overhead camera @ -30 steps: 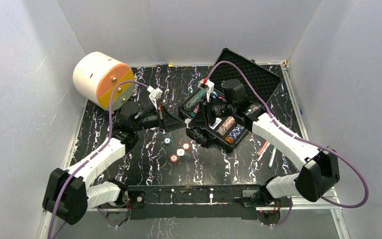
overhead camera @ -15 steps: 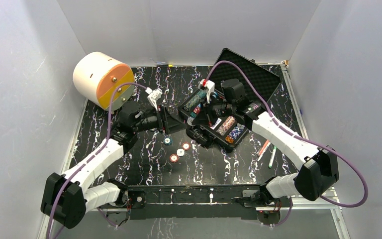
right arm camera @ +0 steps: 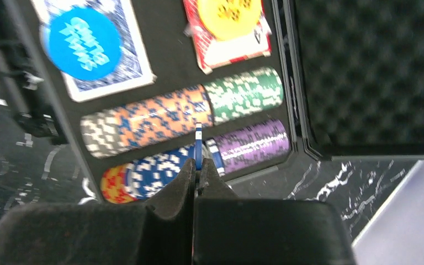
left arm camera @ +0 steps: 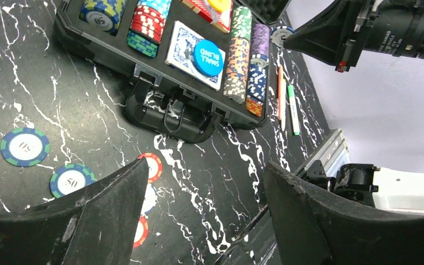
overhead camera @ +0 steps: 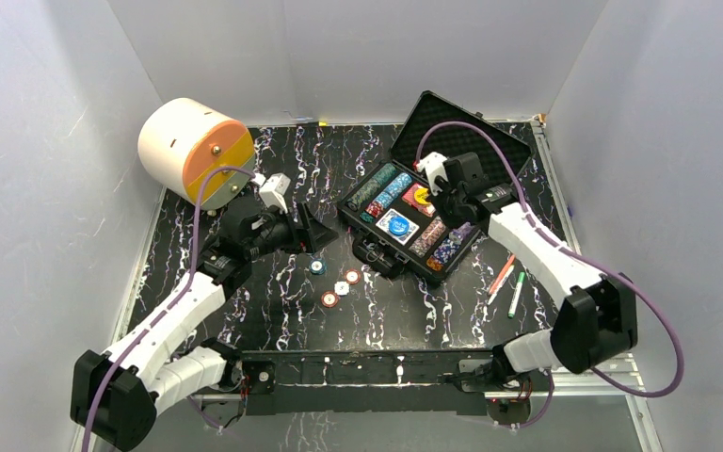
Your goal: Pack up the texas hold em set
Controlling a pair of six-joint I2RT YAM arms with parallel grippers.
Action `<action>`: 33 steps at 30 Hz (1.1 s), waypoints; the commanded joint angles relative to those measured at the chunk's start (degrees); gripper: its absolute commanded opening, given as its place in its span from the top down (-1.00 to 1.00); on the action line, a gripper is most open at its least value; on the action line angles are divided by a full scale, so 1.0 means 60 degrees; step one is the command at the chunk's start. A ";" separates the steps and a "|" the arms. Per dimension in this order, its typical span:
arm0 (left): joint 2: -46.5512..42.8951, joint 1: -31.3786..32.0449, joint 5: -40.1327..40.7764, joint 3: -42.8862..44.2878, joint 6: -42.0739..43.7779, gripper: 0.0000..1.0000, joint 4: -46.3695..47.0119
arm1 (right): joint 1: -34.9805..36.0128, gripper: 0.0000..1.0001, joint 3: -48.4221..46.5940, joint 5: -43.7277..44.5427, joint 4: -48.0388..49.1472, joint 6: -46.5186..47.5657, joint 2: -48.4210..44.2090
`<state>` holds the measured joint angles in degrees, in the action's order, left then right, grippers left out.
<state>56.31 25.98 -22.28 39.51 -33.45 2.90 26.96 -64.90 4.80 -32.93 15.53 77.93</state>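
The black case (overhead camera: 478, 141) lies open at the far right part of the bench (overhead camera: 273, 179), with its lid leaning back. Rows of chips (right arm camera: 160, 124) and card decks (left arm camera: 178, 47) sit inside it. The right tool (right arm camera: 199, 165) is pinched tight on one blue and white chip (right arm camera: 199, 141), held on its edge just above the rows. The left tool (left arm camera: 205, 168) is wide open with nothing in it. It hangs over the loose chips (left arm camera: 25, 147) near the middle of the bench, beside the case.

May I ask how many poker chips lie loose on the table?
5 before the case: two blue-green chips, a red chip, a white chip and a second red chip partly behind the left finger; more may be hidden.
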 commanded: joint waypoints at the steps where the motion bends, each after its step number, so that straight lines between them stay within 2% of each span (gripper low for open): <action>1: 0.0041 -0.0024 0.0072 0.0262 0.0132 -0.50 -0.0282 | -0.0432 1.00 -0.0226 0.0662 -0.0672 0.0688 0.0644; 9: -0.0124 -0.0023 0.0088 0.0134 0.0224 -0.50 -0.0521 | -0.0742 1.00 -0.0661 0.0573 -0.1331 0.0929 0.1486; 21: -0.0126 -0.0025 0.0127 -0.0019 0.0168 -0.49 -0.0497 | -0.0743 1.00 -0.0515 0.0099 -0.1375 0.1101 0.1245; 27: -0.0096 -0.0023 0.0153 -0.0053 0.0162 -0.49 -0.0494 | -0.0754 1.00 -0.0487 0.0377 -0.1507 0.1147 0.1517; 29: -0.0082 -0.0024 0.0154 -0.0032 0.0170 -0.49 -0.0522 | -0.0749 0.92 -0.0523 0.0485 -0.1580 0.1134 0.1606; 33: -0.0049 -0.0023 0.0154 -0.0056 0.0196 -0.49 -0.0571 | -0.0747 0.54 -0.0633 0.0223 -0.1848 0.1132 0.1631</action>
<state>56.88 25.98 -21.54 39.46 -32.99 -0.19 22.72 -65.91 7.01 -41.50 21.41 87.64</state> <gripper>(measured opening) 0.746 0.162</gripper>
